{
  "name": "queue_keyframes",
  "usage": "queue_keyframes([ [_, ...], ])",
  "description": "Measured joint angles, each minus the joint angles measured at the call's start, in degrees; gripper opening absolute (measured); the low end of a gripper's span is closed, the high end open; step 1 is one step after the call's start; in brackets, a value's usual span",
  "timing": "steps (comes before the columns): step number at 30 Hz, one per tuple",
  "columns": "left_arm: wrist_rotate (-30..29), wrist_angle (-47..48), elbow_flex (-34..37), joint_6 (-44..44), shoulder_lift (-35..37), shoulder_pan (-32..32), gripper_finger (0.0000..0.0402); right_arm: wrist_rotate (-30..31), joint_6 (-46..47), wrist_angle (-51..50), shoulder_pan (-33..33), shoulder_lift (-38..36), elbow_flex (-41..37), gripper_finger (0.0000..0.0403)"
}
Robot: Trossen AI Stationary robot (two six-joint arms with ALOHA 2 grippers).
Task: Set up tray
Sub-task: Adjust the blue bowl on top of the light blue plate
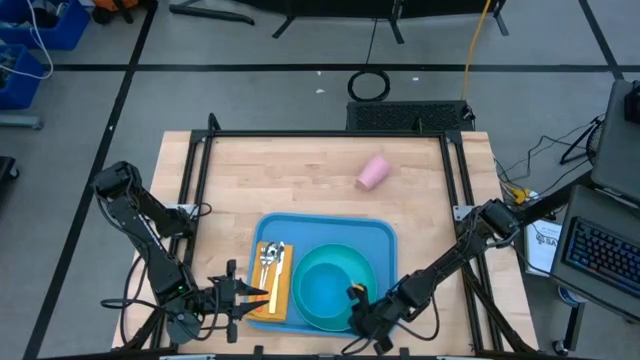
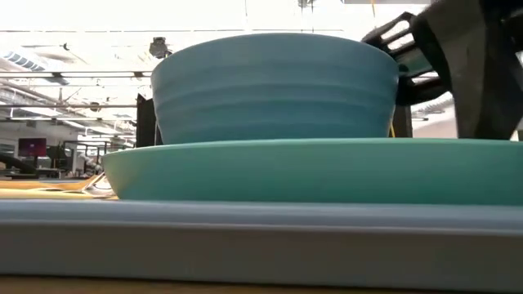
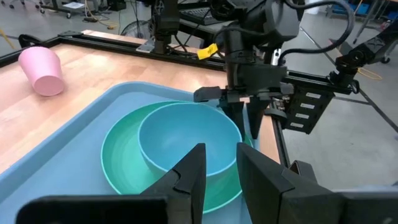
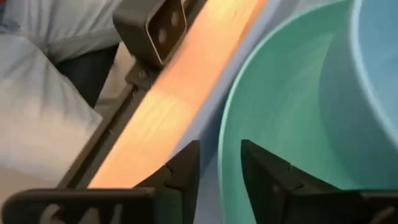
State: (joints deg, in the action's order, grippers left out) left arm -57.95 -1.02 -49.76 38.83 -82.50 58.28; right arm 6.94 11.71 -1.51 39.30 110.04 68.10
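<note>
A light-blue tray (image 1: pixel 380 232) sits at the table's near edge, holding a plate (image 1: pixel 312 303) with a bowl (image 1: pixel 335 280) so everything is served together; the right gripper (image 1: pixel 362 312), fingers parted around nothing, hovers at the plate's rim, and the left gripper (image 1: pixel 252 294), part-open and empty, waits beside the napkin (image 1: pixel 278 293)

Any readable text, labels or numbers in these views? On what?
"64": pale marks on the right gripper body, cut off, unsure.
Sheet right of the table: print too small.
Yellow tag on that arm: unreadable.
Tray, plate, bowl: none.
</note>
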Motion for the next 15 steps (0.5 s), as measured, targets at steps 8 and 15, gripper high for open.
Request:
queue_keyframes([
  [8,0.1,0.0,0.0,0.0,0.0,0.0,0.0093,0.6,-1.4,3.4,0.4,-1.8,0.0,0.0127],
  [15,0.3,1.0,0.0,0.7,0.0,0.0,0.0093,8.9,-7.6,3.3,2.0,-7.2,0.0,0.0111],
])
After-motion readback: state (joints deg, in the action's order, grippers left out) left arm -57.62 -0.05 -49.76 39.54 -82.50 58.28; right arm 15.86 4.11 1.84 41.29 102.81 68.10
